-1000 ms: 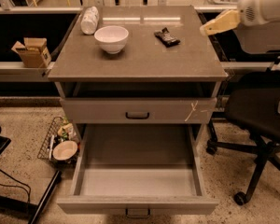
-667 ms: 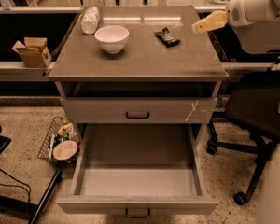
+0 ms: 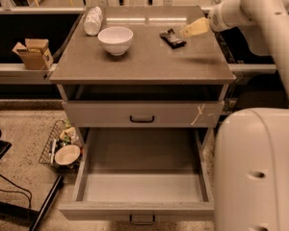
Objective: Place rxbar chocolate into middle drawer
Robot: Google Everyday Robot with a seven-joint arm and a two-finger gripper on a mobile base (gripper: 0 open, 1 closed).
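The rxbar chocolate (image 3: 172, 37) is a small black-wrapped bar lying flat on the back right of the cabinet top (image 3: 144, 64). My gripper (image 3: 191, 29) hangs just above the top, right beside the bar on its right side, apart from it. The middle drawer (image 3: 142, 186) is pulled wide open below, with a plain grey inside that holds nothing and a dark handle (image 3: 142, 219) on its front.
A white bowl (image 3: 115, 39) and a lying white bottle (image 3: 93, 20) are on the top's back left. The closed drawer (image 3: 142, 114) above bears a white scrawl. A cardboard box (image 3: 33, 53) sits on the left ledge. A wire basket (image 3: 62, 146) stands on the floor at left. My white arm body (image 3: 255, 172) fills the lower right.
My gripper has moved left and a little down, from beyond the cabinet's right edge to right beside the bar. The bar, bowl and drawers have not moved.
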